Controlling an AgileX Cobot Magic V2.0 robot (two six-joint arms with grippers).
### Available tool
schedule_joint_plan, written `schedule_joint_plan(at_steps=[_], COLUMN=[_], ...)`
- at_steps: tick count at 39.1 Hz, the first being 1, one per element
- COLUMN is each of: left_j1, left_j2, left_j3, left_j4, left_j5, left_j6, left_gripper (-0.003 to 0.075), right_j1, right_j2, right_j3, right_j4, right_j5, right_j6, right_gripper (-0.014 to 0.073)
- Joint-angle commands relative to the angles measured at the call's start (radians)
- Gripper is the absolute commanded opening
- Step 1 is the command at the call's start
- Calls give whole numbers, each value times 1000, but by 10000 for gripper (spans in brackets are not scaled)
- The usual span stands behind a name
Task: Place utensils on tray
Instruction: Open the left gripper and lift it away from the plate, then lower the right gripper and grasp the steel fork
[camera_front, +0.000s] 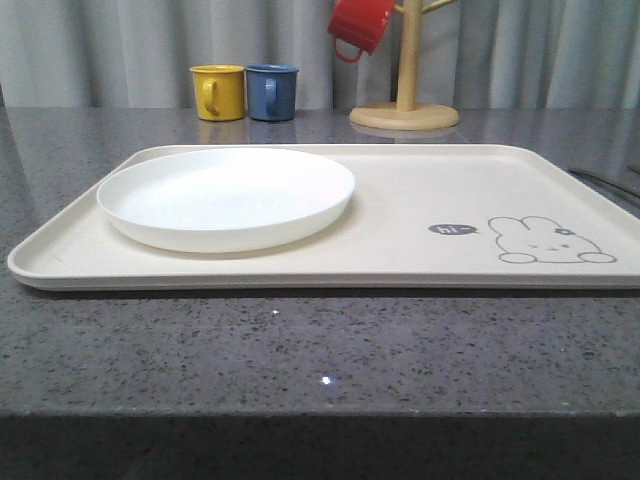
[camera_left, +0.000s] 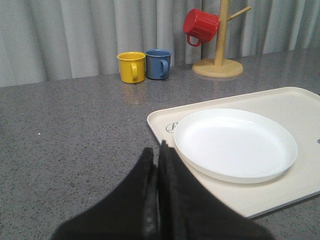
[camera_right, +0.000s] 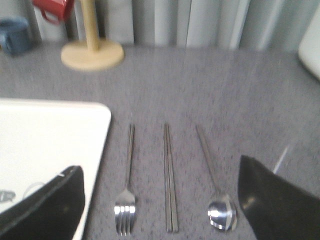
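Right gripper (camera_right: 160, 200): wide, above fork (camera_right: 126, 200) (beside tray (camera_right: 50, 135)'s edge).
Left gripper (camera_left: 158, 160): closed, empty.
Tip: pinch 1 handle squarely.

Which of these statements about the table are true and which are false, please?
1. The fork, chopsticks and spoon lie on the counter beside the tray. True.
2. The white plate is on the tray. True.
3. The red mug stands on the counter next to the yellow mug. False: it hangs on the wooden mug tree; the blue mug is next to the yellow one.
4. The left gripper is wide open. False: its fingers are shut together.
5. The right gripper holds the spoon. False: it is open, holding nothing.
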Motion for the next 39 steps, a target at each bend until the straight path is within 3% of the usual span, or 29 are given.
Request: schedule_joint_plan(at_steps=[1,10,18,30,39], left_j1=[-1,-1,-1,-1,-1], left_j2=[10,10,10,10,10], left_j3=[-27,-27,-27,-27,-27], left_j4=[-10,-10,-10,-10,-10], left_j5=[-82,-82,-82,-82,-82], left_j6=[-7,-7,-7,-7,-7], left_gripper=[-18,-18,-18,-18,-18], right_j1=[-7,12,81,86,88], right_j2=[142,416,637,952,1103], right_j3=[-100,-274,-429,-653,-734], right_j4=[-12,-9,-8,-6,23], right_j5=[8,149,249,482,502], right_j6=[-7,-8,-35,-35,-70], right_gripper=[607,395,390,391,391])
